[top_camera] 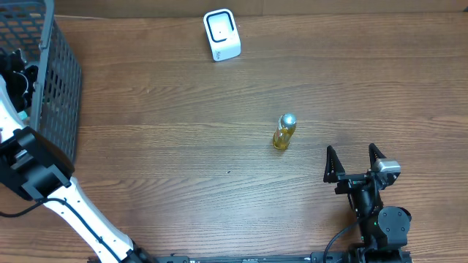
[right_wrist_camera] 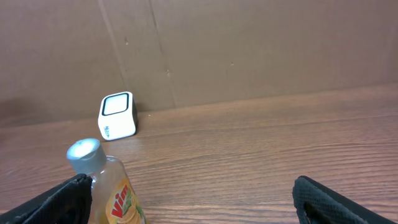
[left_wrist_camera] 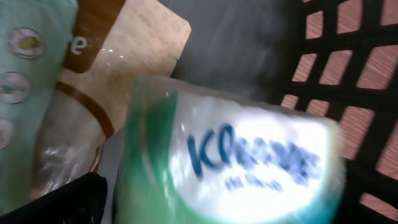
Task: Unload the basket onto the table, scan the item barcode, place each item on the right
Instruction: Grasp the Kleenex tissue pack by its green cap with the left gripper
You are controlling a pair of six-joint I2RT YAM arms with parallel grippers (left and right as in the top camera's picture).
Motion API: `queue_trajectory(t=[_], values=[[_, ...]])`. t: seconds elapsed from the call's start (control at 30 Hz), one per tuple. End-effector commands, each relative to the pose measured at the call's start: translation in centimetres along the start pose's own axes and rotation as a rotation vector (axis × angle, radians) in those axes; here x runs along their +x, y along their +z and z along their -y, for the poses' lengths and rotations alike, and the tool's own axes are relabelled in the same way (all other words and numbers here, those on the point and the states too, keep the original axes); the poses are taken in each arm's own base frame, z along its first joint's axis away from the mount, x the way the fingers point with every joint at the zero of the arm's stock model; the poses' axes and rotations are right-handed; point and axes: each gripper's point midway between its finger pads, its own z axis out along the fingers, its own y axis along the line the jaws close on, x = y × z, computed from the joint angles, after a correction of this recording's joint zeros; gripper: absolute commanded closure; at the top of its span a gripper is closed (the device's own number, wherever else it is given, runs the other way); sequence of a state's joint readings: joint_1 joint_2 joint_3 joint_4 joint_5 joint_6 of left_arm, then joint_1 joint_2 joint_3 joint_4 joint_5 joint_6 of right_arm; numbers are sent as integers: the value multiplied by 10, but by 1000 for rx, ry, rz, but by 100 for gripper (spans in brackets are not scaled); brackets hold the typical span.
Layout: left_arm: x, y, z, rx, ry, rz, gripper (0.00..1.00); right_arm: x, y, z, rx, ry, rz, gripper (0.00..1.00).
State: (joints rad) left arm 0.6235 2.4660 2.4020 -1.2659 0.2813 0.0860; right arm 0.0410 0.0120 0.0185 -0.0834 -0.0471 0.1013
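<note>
With the right gripper point(top_camera: 351, 149) spread wide and empty, the bottle point(top_camera: 284, 132), ahead-left of the jaws, could be knocked away if struck by a closing finger.

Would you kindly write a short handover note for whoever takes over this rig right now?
Left gripper: jaws wide, down in the basket over a tissue pack, no grip evident.
Right gripper: jaws open, empty, near the bottle.
It stands on the table, apart from the scanner.
Done: nothing at the scanner yet.
To do: pick an item, show its barcode to the scanner.
</note>
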Motion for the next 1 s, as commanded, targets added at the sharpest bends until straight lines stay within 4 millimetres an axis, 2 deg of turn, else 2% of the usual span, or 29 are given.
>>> queue_trajectory(t=[0.0,0.23,0.3,0.4,0.47,0.63,0.87,0.97], values=[[3,14,5,31,28,-20,0,3,0,0,-1,3,1,0],[3,15,5,30,29,-20,2,3,0,0,-1,3,1,0],[3,15,5,29,28,-21,10,3,0,0,-1,3,1,0],[3,16,5,27,28,-22,17,3,0,0,-1,3,1,0],[3,16,5,27,27,-22,18,3,0,0,-1,3,1,0],[3,16,5,27,28,-22,33,3,0,0,-1,3,1,0],[5,16,5,27,26,-31,35,3,0,0,-1,3,1,0],[5,16,4,22,26,-31,45,3,0,0,-1,3,1,0]])
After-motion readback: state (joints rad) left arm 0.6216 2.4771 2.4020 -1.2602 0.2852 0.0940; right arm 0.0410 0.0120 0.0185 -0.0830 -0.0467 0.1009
